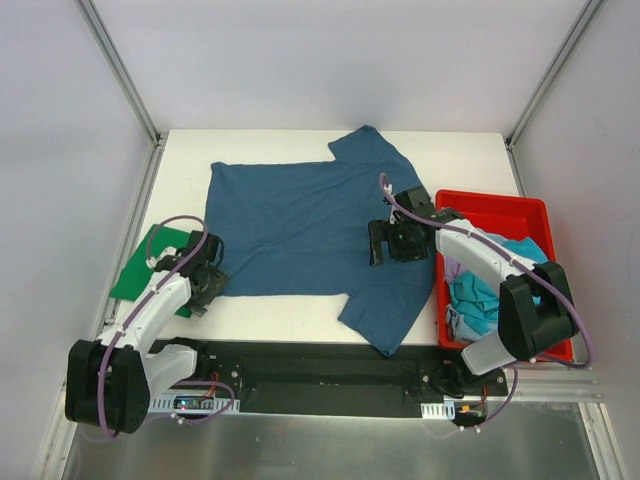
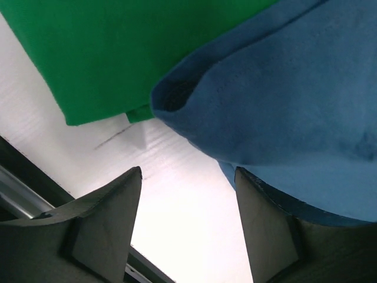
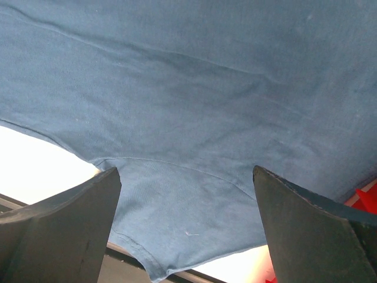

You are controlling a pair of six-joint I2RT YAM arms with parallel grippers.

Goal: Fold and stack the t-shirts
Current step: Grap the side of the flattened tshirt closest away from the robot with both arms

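I place everything from the dark teal-blue t-shirt (image 1: 290, 225), which lies spread flat across the middle of the white table (image 1: 260, 150). Its hem faces my left arm and its two sleeves fan out toward my right.

The far sleeve reaches nearly to the table's far edge. The near sleeve ends over the black base rail (image 1: 330, 375). Bare table shows beyond the shirt's far edge and in a narrow strip along its near edge.

My left gripper (image 2: 187, 177) sits at the shirt's near hem corner with its jaws apart. There is white table between them, and the rolled blue corner lies beyond my fingertips. Just outside that corner, the folded bright green t-shirt (image 1: 150, 262) lies at the table's left edge, partly under my left arm.

My right gripper (image 3: 185, 171) hovers over the shirt by the near sleeve's armpit seam. Its jaws are spread wide and hold nothing.

Beside the shirt's collar side stands the red plastic bin (image 1: 490, 203). I cannot tell whether the cloth touches its wall. Inside it, a crumpled teal tee (image 1: 482, 298) fills the near half, and a lavender tee (image 1: 450, 268) is bunched against the wall nearest the shirt. The bin's far half shows bare red floor.
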